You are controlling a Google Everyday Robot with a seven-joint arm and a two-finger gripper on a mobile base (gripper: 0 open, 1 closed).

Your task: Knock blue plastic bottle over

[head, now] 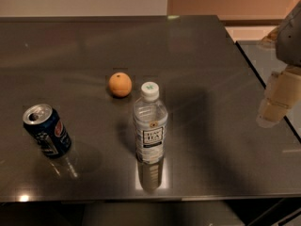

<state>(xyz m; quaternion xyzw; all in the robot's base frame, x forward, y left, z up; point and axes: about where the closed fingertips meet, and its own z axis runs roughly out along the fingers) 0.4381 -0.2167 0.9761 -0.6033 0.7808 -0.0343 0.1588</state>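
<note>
Claw (275, 105) hangs at right edge — blue plastic bottle (150, 126) upright, well apart

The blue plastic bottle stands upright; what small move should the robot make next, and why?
Probably move the gripper, hanging at the picture's right edge, leftward toward the blue plastic bottle: it stands upright and untouched, well apart from the gripper.
</note>
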